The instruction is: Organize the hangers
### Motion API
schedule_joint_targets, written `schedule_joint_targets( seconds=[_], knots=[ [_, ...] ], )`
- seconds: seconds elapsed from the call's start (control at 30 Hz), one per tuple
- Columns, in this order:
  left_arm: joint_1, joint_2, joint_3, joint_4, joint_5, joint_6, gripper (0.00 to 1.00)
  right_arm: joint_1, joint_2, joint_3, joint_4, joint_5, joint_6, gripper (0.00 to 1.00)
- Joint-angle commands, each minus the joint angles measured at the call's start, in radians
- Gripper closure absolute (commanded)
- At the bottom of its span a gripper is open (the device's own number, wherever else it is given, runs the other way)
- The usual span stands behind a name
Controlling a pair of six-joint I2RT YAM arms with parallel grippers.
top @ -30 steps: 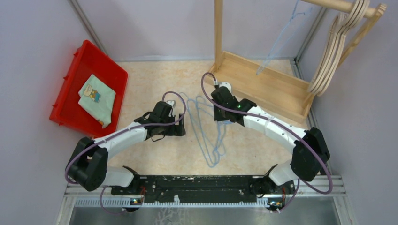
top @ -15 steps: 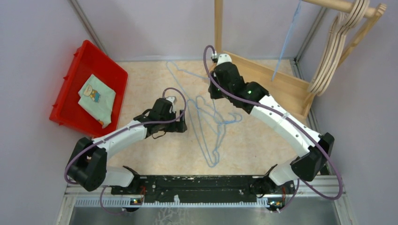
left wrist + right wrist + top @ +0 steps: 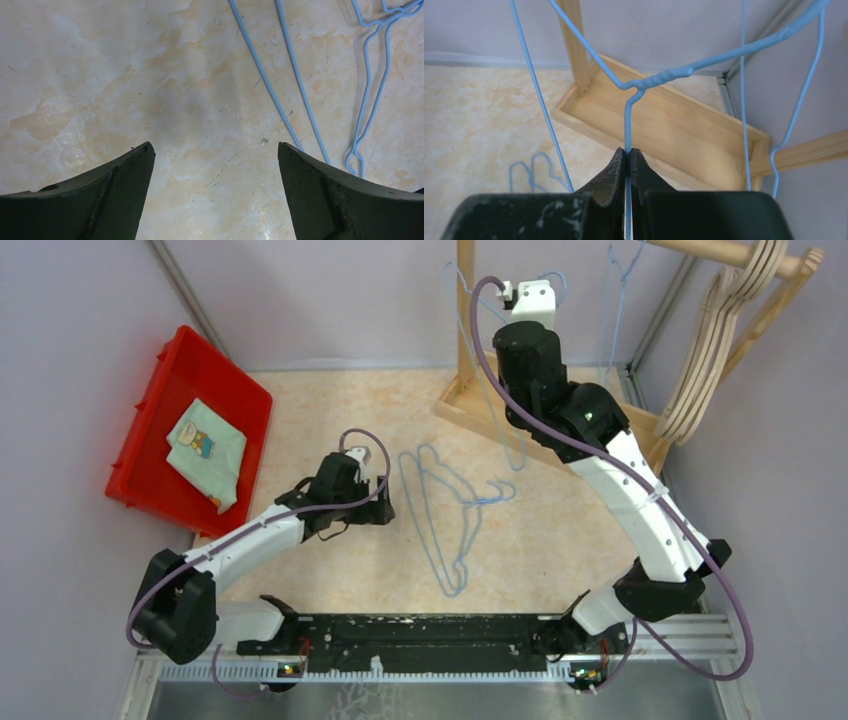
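My right claw point(image 3: 628, 154) is pinched tight on a blue hanger point(image 3: 664, 76), with the fingers closed on one wire arm just below the twisted neck. I hold it raised off the surface point(image 3: 330, 410), up at 12 o'clock in the top view, close by the rack point(image 3: 465, 330) post. From the neck its two wire arms run toward 11 and 6 o'clock in my wrist view.

My left claw point(image 3: 215, 150) gapes wide and has nothing between its fingers. It sits low over bare surface a little left of centre. The loose hangers point(image 3: 468, 502) lie flat at its 3 o'clock in the top view, a tangle of thin blue wire. I make it perhaps two, but the overlap is too muddled to count. In my left wrist view their wires point(image 3: 268, 80) run from 12 down to 3 o'clock and pass just beside my right finger.

The wooden hangers point(image 3: 715, 350) hang bunched on the rack rail at 2 o'clock. A hung hanger point(image 3: 613, 320), also blue wire, dangles from the same rail at 1 o'clock. At 10 o'clock sits a red bin point(image 3: 150, 420) with a cloth point(image 3: 205, 450) in it.
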Motion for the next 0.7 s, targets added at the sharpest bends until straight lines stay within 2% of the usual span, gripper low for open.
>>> schedule_joint_targets(
  seconds=[0.0,0.2,0.33,0.4,0.5,0.67],
  knots=[
    [0.011,-0.034,-0.024,-0.014,0.001,0.017,0.02,0.005,-0.038,0.009,-0.034,0.135,-0.067,1.00],
    [0.013,-0.026,-0.029,-0.009,0.017,0.022,0.02,0.005,-0.062,-0.024,0.001,0.256,-0.145,1.00],
    [0.014,-0.013,-0.018,-0.003,0.029,0.021,0.02,-0.012,-0.024,-0.027,0.202,0.391,-0.367,1.00],
    [0.014,-0.008,-0.012,-0.005,0.032,0.021,0.02,-0.039,-0.010,-0.034,0.333,0.395,-0.483,1.00],
    [0.014,-0.009,-0.004,-0.017,0.023,0.023,0.02,-0.094,0.022,-0.015,0.465,0.367,-0.573,1.00],
    [0.015,-0.023,-0.010,-0.029,0.007,0.021,0.02,-0.189,0.097,0.074,0.487,0.279,-0.583,1.00]
  ],
)
